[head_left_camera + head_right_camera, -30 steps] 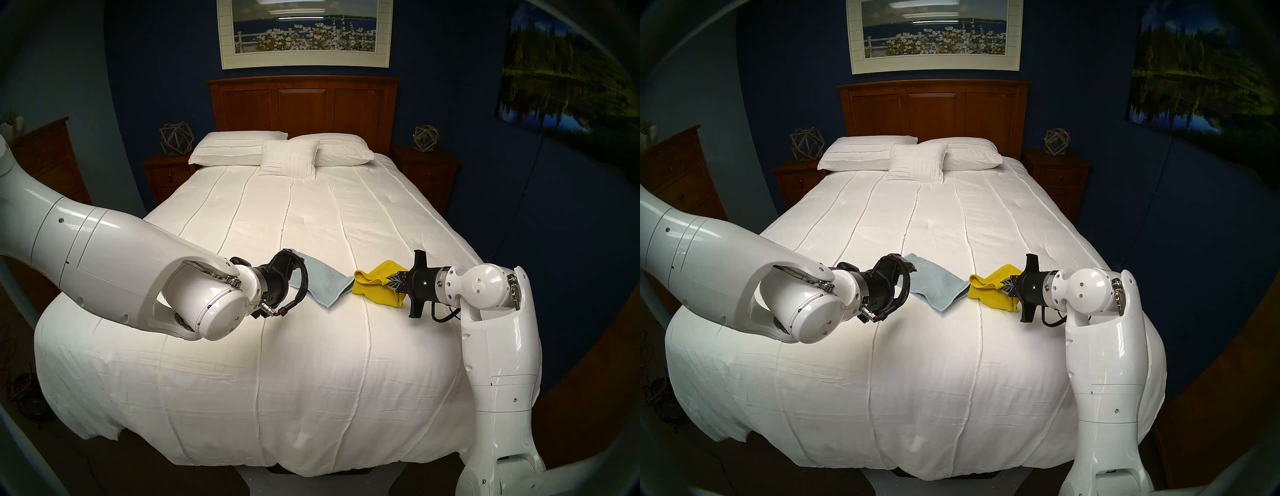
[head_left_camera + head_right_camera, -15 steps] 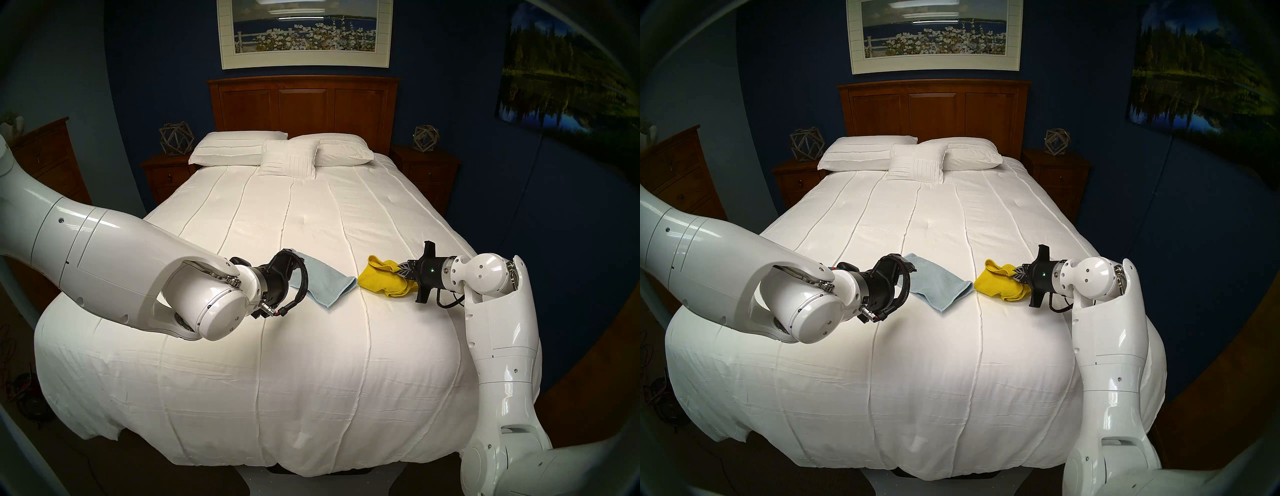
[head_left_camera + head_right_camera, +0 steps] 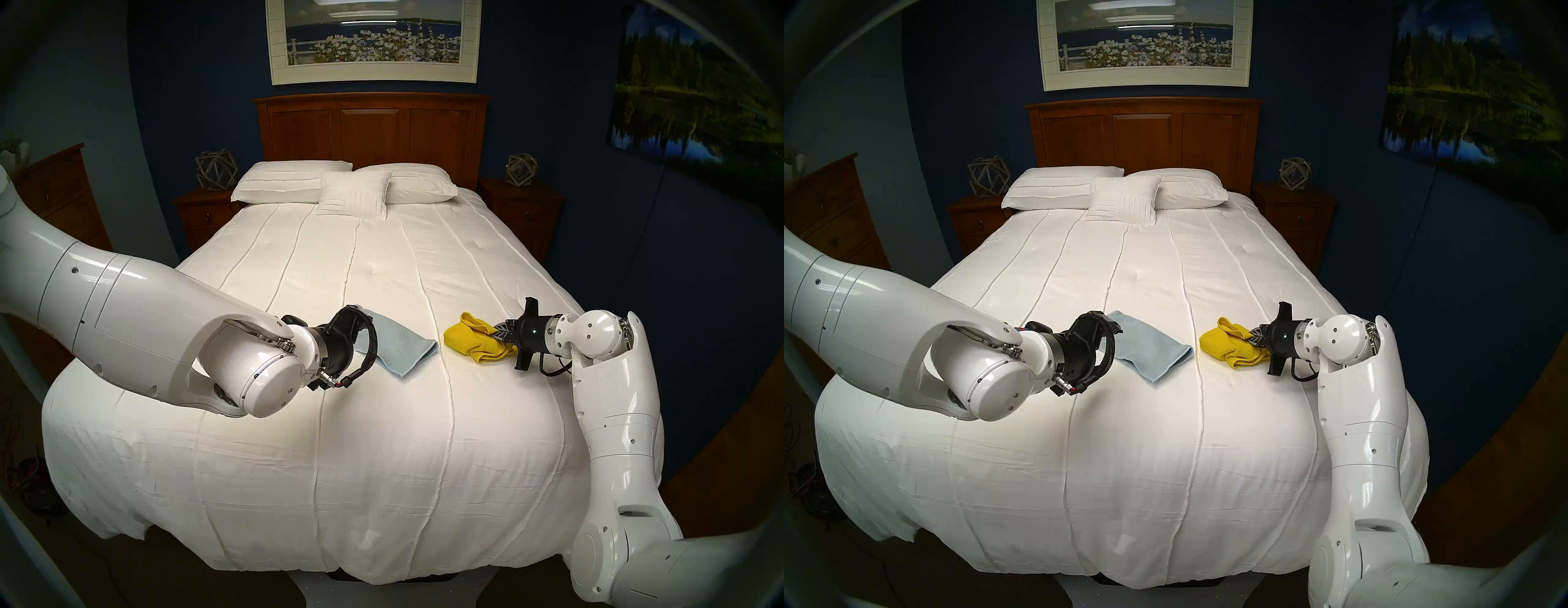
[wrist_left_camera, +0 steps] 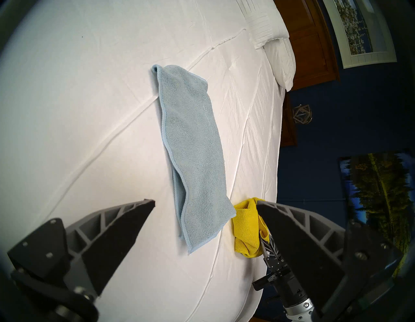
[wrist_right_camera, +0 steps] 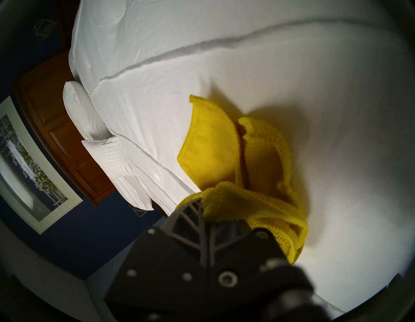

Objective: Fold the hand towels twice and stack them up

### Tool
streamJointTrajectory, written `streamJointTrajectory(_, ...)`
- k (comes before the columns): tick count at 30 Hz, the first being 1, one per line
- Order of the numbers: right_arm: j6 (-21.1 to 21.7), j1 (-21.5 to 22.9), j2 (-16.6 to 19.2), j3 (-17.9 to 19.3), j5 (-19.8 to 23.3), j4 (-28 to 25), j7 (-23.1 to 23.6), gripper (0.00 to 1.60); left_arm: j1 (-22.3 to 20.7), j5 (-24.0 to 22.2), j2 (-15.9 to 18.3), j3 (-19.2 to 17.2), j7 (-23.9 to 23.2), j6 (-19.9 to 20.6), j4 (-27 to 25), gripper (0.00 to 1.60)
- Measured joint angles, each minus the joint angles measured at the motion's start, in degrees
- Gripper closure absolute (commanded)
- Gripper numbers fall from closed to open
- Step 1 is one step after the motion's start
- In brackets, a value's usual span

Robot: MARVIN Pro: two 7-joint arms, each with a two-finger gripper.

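Yellow towel [image 3: 475, 343] bunched, creased, pinched in right claw [image 3: 499, 334] on quilt [image 3: 382, 424] (right side). Blue towel [image 3: 403, 346] lies folded, a narrow strip, beside it, apart. Left claw [image 4: 205, 203] wide open, empty, above blue towel.

Fisheye-warped frames with dark rims; bright white quilt [image 3: 382, 424], dim walls, blurry right wrist view.

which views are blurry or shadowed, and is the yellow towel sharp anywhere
Right wrist view: the right gripper is blurred and dark, and the yellow towel is soft, throwing a shadow on the quilt. Left wrist view: the blue towel is crisp. Head views: bright bed, dark walls and corners, edges bowed by fisheye.
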Motion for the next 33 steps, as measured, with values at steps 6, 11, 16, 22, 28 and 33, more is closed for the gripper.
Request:
streamJointTrajectory(6, 0.7, -0.3, 0.4, 0.7, 0.4, 0.1, -0.2, 0.00, 0.0, 0.0, 0.0, 0.0, 0.0, 0.0, 0.0, 0.00)
streamJointTrajectory(11, 1.8, -1.8, 0.7, 0.4, 0.3, -1.7, -0.3, 0.00, 0.0, 0.0, 0.0, 0.0, 0.0, 0.1, 0.0, 0.00)
streamJointTrajectory(16, 3.4, -3.3, 1.4, -0.4, -0.8, -5.1, -0.3, 0.00, 0.1, 0.0, -0.9, -0.4, 0.0, 1.0, 0.0, 0.00)
streamJointTrajectory(22, 5.0, -5.0, 2.5, -0.8, -2.7, -8.9, 0.0, 0.00, 1.8, 0.0, -4.6, -2.6, -0.1, 1.9, 1.7, 0.00)
streamJointTrajectory(28, 5.7, -6.0, 2.9, -0.9, -3.8, -10.3, 0.2, 0.00, 4.2, -0.4, -8.4, -5.3, 0.4, 2.3, 5.0, 0.00)
streamJointTrajectory(33, 6.1, -6.5, 3.0, -0.9, -4.4, -10.9, 0.3, 0.00, 6.8, -3.4, -11.3, -8.5, 2.1, 2.9, 8.7, 0.00)
